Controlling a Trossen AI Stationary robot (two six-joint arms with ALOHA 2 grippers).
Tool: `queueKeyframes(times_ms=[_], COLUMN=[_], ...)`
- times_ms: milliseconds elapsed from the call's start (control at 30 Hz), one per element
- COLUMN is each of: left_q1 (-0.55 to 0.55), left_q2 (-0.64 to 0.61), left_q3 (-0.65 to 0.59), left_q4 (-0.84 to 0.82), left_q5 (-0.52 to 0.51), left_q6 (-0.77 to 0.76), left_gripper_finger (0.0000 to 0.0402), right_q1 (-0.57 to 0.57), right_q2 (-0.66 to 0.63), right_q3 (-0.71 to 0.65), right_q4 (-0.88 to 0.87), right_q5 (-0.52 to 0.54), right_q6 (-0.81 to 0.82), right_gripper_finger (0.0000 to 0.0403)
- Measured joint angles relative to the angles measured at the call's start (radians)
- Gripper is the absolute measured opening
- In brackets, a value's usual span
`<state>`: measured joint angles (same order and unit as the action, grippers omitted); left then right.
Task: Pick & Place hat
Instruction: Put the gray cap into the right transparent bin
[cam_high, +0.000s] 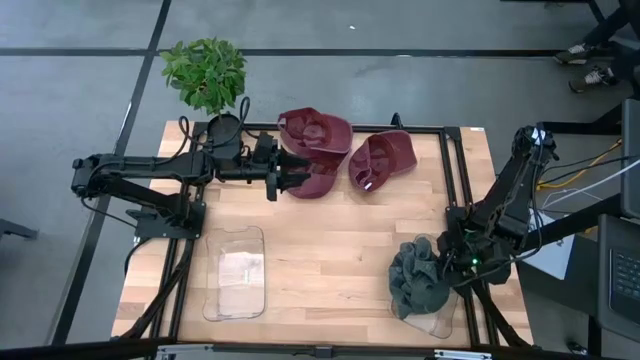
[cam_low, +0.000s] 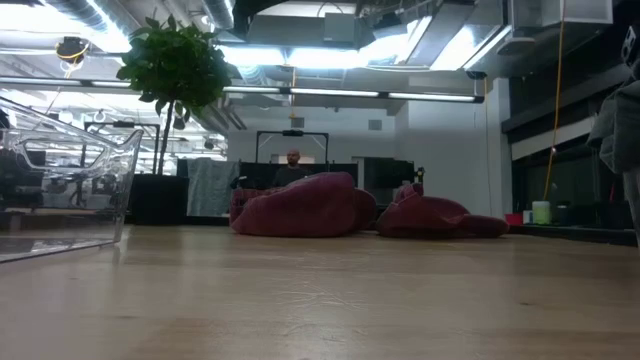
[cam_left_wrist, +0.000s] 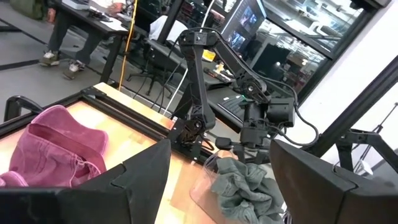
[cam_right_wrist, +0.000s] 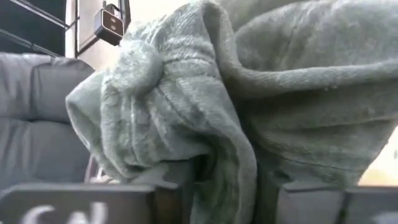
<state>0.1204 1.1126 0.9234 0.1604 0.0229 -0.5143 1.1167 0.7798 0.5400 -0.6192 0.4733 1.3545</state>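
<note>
A grey-green knitted hat sits over a clear tray at the table's near right; it fills the right wrist view and shows at the low view's right edge. My right gripper is partly open at it. Two maroon hats lie at the far middle. My left gripper is open beside the left maroon hat, its fingers spread wide. Whether it touches that hat is hidden. My right gripper has a fold of the grey-green hat between its two fingers, coming slanting down from the table's right side. The bulk of the hat bunches in front of the fingers. Whether its underside rests in the tray, I cannot tell.
A second clear tray stands at the near left, also seen in the low view. A potted plant stands at the far left corner. Black frame rails run along the table's far and right sides. Bare wood lies mid-table.
</note>
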Motion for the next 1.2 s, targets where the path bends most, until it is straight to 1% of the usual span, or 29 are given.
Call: queueKeyframes(times_ms=[100,233,333,400,467,633,700,767,800,867,933,1033,1067,1100,1200], left_q1=[0.000,0.000,0.000,0.000,0.000,-0.001,-0.001,-0.001,-0.001,-0.001,-0.001,-0.001,-0.001,-0.001,-0.001], left_q2=[0.000,0.000,0.000,0.000,0.000,0.000,0.000,0.000,0.000,0.000,0.000,0.000,0.000,0.000,0.000], left_q3=[0.000,0.000,0.000,0.000,0.000,0.000,0.000,0.000,0.000,0.000,0.000,0.000,0.000,0.000,0.000], left_q4=[0.000,0.000,0.000,0.000,0.000,0.000,0.000,0.000,0.000,0.000,0.000,0.000,0.000,0.000,0.000], left_q5=[0.008,0.022,0.022,0.022,0.022,0.026,0.040,0.061,0.066,0.068,0.067,0.068,0.067,0.068,0.067], left_q6=[-0.004,0.003,0.004,0.004,0.005,0.041,0.041,0.041,0.041,0.040,0.037,0.028,0.028,0.028,0.028], left_gripper_finger=[0.0268,0.0268,0.0268,0.0268,0.0268,0.0268,0.0268,0.0268,0.0268,0.0268,0.0268,0.0268,0.0268,0.0268,0.0268], right_q1=[-0.010,-0.054,-0.083,-0.092,-0.093,-0.093,-0.093,-0.093,-0.093,-0.093,-0.093,-0.093,-0.093,-0.093,-0.096], right_q2=[-0.023,-0.082,-0.130,-0.156,-0.173,-0.181,-0.179,-0.169,-0.164,-0.154,-0.147,-0.132,-0.126,-0.122,-0.106], right_q3=[0.000,0.013,0.061,0.106,0.160,0.278,0.323,0.359,0.371,0.382,0.377,0.352,0.341,0.325,0.268], right_q4=[-0.003,-0.026,-0.086,-0.137,-0.196,-0.304,-0.330,-0.333,-0.327,-0.321,-0.325,-0.316,-0.304,-0.282,-0.197], right_q5=[-0.027,-0.097,-0.151,-0.184,-0.188,-0.177,-0.136,-0.074,-0.061,-0.058,-0.081,-0.106,-0.107,-0.107,-0.107], right_q6=[0.055,0.051,0.053,0.053,0.054,0.056,0.055,0.032,-0.001,-0.044,-0.049,-0.031,-0.026,-0.026,-0.023], right_gripper_finger=[0.0151,0.0208,0.0235,0.0242,0.0244,0.0245,0.0244,0.0234,0.0223,0.0188,0.0136,0.0040,0.0020,0.0014,0.0019])
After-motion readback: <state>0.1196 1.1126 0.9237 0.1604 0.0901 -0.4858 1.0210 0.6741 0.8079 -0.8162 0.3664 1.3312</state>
